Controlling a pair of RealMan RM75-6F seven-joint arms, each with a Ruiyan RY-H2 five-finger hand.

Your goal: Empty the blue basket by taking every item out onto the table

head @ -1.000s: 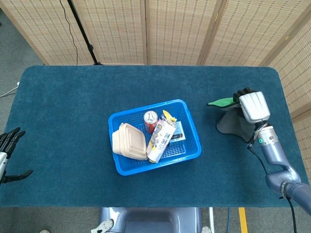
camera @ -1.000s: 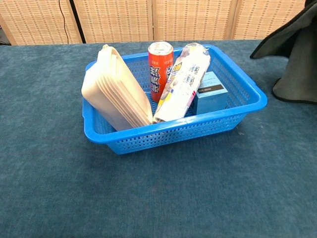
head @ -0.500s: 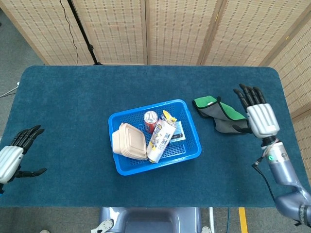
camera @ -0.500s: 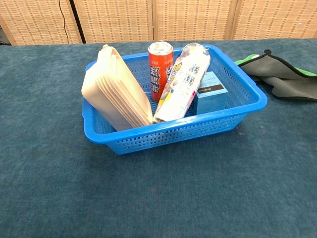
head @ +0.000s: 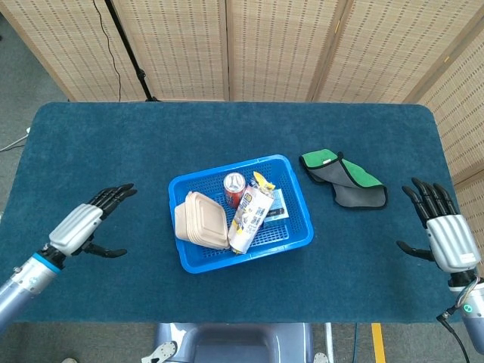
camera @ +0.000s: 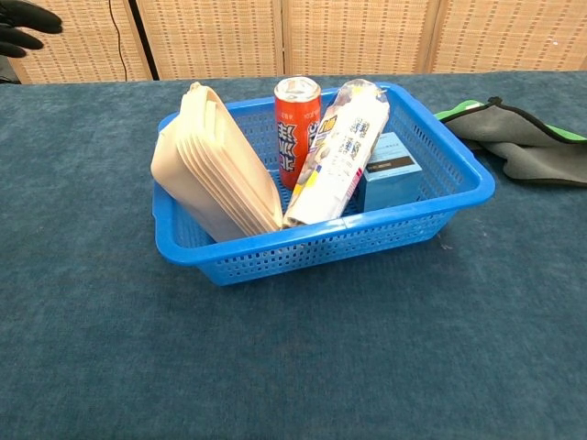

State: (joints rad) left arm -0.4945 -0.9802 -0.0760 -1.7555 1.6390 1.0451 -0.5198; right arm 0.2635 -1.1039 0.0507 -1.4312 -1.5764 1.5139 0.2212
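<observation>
The blue basket (head: 301, 223) (camera: 463, 192) stands mid-table. Inside lean a stack of beige food trays (head: 200, 220) (camera: 215, 169), a red can (head: 234, 185) (camera: 297, 117), a white and yellow packet (head: 252, 212) (camera: 337, 151) and a small light-blue box (head: 277, 206) (camera: 388, 170). A grey and green cloth (head: 344, 177) (camera: 518, 142) lies on the table right of the basket. My left hand (head: 89, 221) (camera: 22, 22) hovers left of the basket, fingers spread, holding nothing. Near the table's right edge my right hand (head: 442, 231) is open and empty too.
The blue table (head: 113, 151) stretches wide on both sides of the basket. Wicker screens (head: 280, 45) stand behind the far edge. A black stand (head: 128, 49) with a cable rises at the back left.
The right hand let go of the cloth, which now lies flat, and drew back toward the front right. The left hand moved in from the left edge toward the basket.
</observation>
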